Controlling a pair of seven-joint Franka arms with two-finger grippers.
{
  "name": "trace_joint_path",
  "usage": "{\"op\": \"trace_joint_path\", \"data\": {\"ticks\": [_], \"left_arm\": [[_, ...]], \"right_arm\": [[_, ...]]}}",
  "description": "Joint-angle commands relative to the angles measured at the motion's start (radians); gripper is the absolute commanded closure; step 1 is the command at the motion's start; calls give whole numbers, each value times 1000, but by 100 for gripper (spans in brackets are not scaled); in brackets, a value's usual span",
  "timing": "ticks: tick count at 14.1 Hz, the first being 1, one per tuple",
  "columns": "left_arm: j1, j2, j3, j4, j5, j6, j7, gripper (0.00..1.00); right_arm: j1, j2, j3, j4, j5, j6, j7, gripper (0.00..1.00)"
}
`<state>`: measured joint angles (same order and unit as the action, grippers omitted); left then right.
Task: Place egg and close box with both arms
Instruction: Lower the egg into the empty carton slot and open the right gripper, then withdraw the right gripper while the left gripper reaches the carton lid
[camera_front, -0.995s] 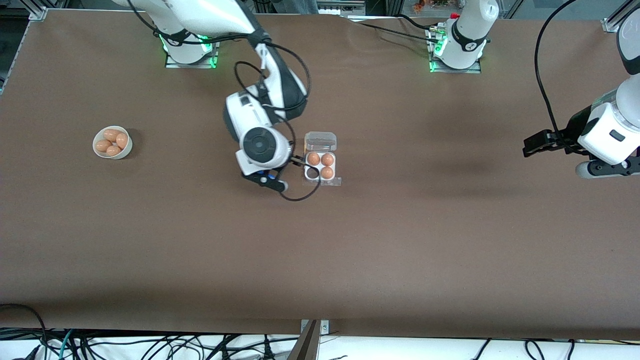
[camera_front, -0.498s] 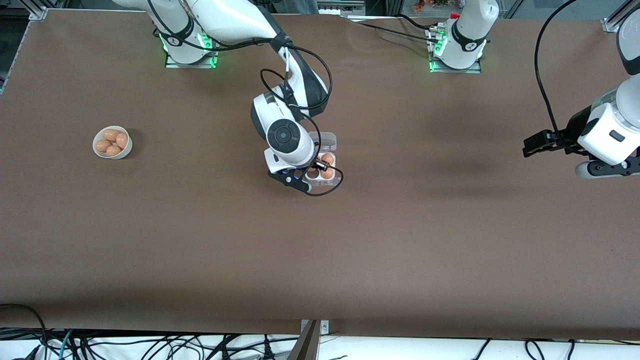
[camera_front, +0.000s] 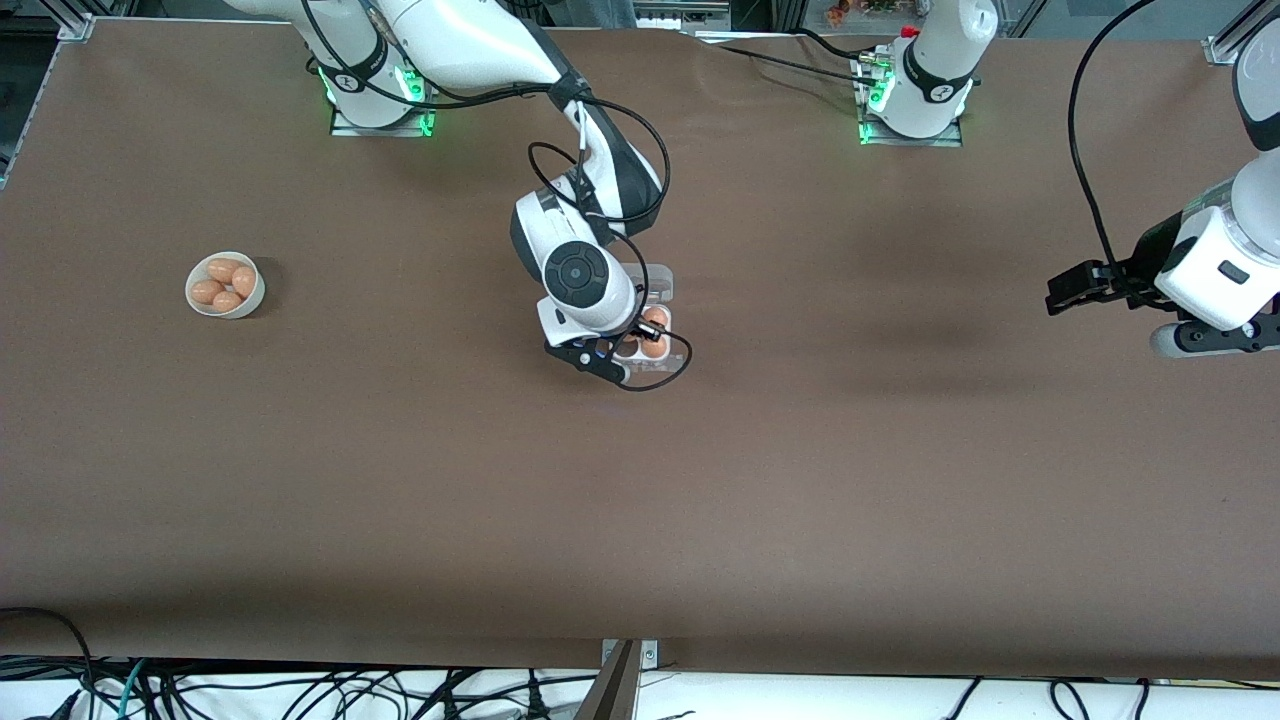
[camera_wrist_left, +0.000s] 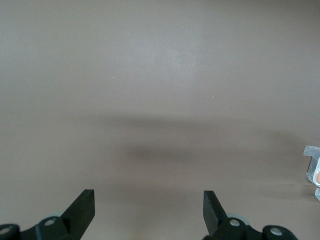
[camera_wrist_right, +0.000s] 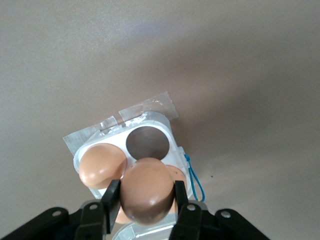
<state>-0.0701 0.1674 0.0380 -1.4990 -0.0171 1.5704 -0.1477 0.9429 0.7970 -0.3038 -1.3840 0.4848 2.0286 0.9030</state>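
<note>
Right gripper (camera_wrist_right: 145, 200) over box (camera_wrist_right: 150, 140), jaws grasping egg (camera_wrist_right: 146, 190), left gripper (camera_wrist_left: 149, 207) waiting, jaws released

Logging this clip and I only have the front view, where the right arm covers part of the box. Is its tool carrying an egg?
Observer: Yes. In the right wrist view the right tool is shut on an egg.
Operator: Any cell free?
Observer: One empty cell shows in the box, just ahead of the held egg.
Operator: And the left tool?
Observer: The left tool is open over bare table; that arm waits.
</note>
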Motion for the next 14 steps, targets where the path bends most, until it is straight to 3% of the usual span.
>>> {"op": "trace_joint_path", "data": {"ticks": [1, 3, 4, 6, 7, 14], "left_arm": [[-13, 1, 0, 8, -20, -9, 10, 30], [-26, 3, 0, 6, -20, -9, -6, 48], [-37, 4, 0, 6, -35, -9, -25, 55], [-62, 12, 0, 8, -87, -9, -81, 65], [-79, 17, 0, 8, -98, -12, -104, 67], [-250, 78, 0, 9, -228, -76, -231, 90]], "right_arm": [[-9, 27, 9, 31, 14, 1, 10, 58], [-10, 33, 9, 31, 15, 25, 11, 55], [-10, 37, 9, 31, 15, 27, 13, 48], [-9, 39, 9, 31, 15, 48, 22, 8], [-9, 38, 9, 31, 14, 53, 19, 0], [-94, -14, -1, 48, 12, 9, 1, 0]]}}
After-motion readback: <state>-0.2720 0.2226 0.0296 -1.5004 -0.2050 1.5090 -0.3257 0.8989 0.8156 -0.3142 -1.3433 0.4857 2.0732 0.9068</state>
